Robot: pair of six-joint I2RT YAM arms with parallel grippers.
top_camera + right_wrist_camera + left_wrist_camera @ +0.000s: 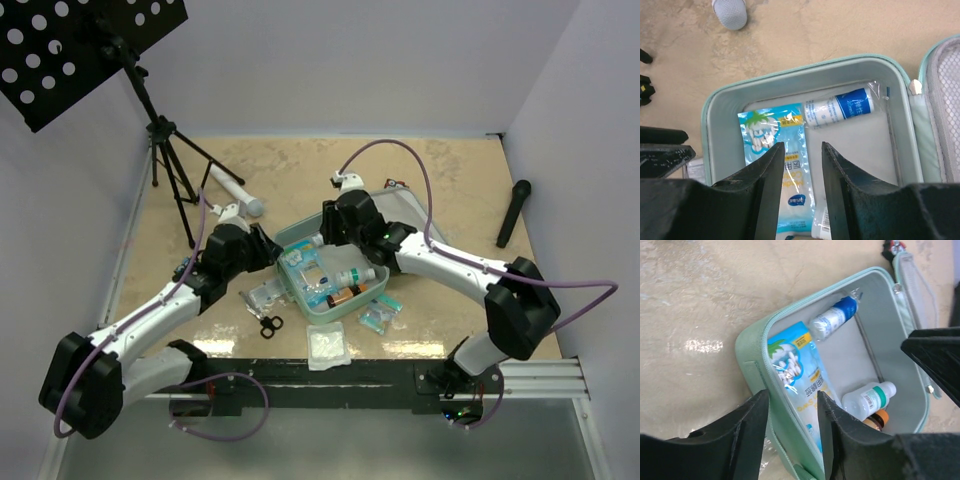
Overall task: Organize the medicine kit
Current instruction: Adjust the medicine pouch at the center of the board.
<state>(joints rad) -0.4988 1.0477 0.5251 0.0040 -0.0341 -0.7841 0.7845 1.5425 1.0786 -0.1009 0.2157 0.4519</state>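
The mint-green medicine kit [335, 313] lies open mid-table, its mesh-lined lid [405, 205] folded back to the right. Inside are a blue cotton-swab packet [767, 135], a white tube with a blue label [840, 106], a white bottle with a green band [867, 397] and an orange-capped bottle [881, 416]. My left gripper [792, 400] straddles the kit's left wall [747, 347], one finger outside and one inside, and is open; in the top view it [272, 252] sits at the kit's left edge. My right gripper [802, 150] hangs open and empty over the swab packet, inside the kit's rim [790, 70].
Loose on the table are clear packets [262, 296], a black ringed tool [270, 325], a white gauze packet [327, 345] and teal packets [380, 312]. A white-and-grey cylinder [235, 190], a tripod stand [165, 150] and a black handheld stick [513, 212] lie further back.
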